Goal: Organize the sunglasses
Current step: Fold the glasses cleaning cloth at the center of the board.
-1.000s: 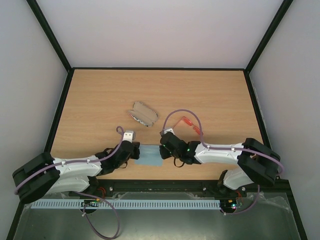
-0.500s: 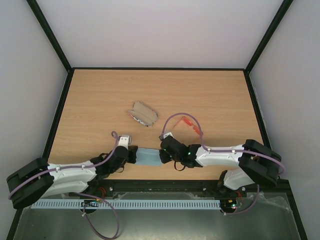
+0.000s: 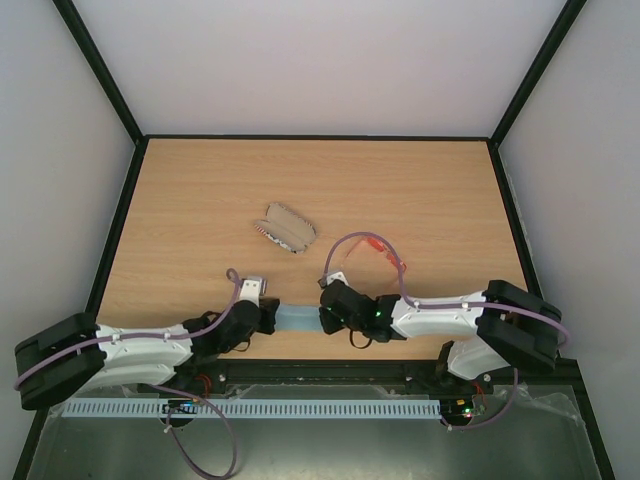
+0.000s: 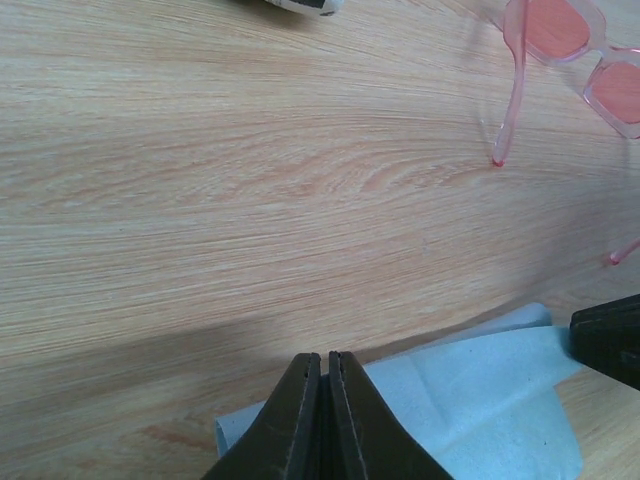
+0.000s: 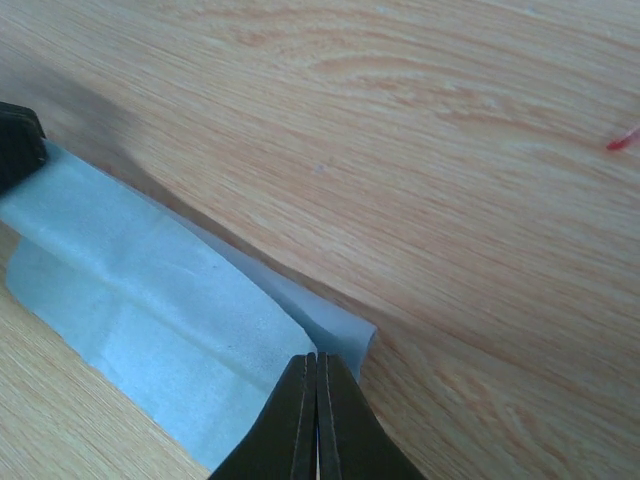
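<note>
One pair of sunglasses [image 3: 383, 250] was counted on the single wooden table [image 3: 200, 190], and that pair had two pink-red lenses and two slender temple arms. There was one patterned oblong case [image 3: 288, 227] and one light-blue cloth [image 3: 297, 319]. Two robot arms were in view, a left arm [image 3: 140, 345] and a right arm [image 3: 440, 315]. Each carried one gripper, making two: the left gripper [image 4: 325, 365] and the right gripper [image 5: 316, 365]. Each gripper had two dark fingers [image 4: 295, 425], four in all. Two purple cables [image 3: 350, 237] were counted, one per arm.
</note>
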